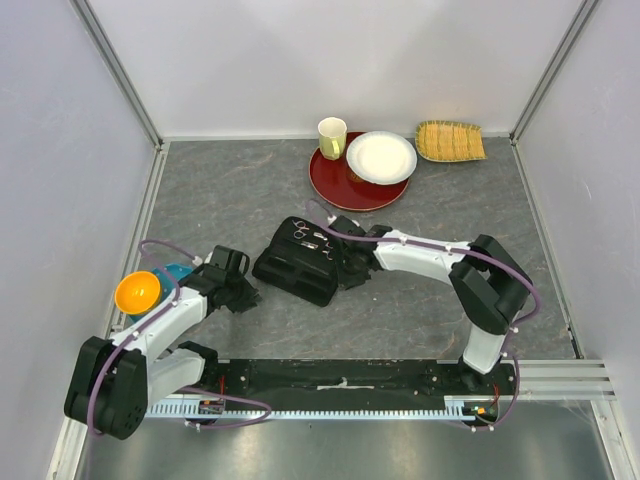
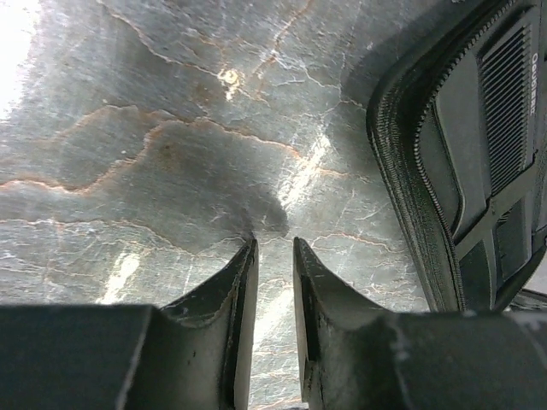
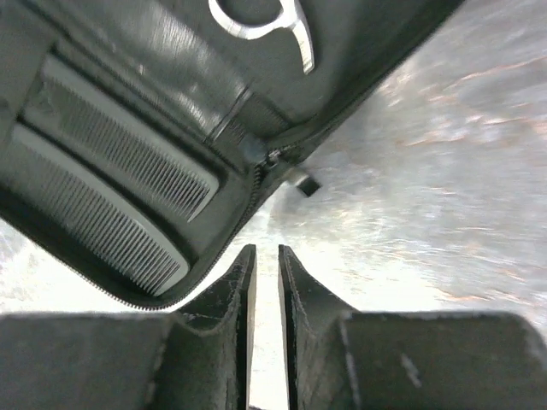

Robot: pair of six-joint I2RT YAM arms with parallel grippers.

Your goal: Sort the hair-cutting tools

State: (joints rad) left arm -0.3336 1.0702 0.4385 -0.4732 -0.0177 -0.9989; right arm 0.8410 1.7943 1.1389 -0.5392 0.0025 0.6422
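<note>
An open black case lies mid-table. Two silver scissors rest in its far half; one ring handle shows in the right wrist view. Two black combs sit side by side in the case's pockets. The thicker one cannot be told apart. My right gripper is at the case's right corner, its jaws nearly together with nothing between them, just off the zipper edge. My left gripper hovers over bare table left of the case, fingers a narrow gap apart and holding nothing.
A red tray at the back carries a yellow cup and a white plate. A woven basket is at the back right. An orange bowl and a teal object sit at the left edge.
</note>
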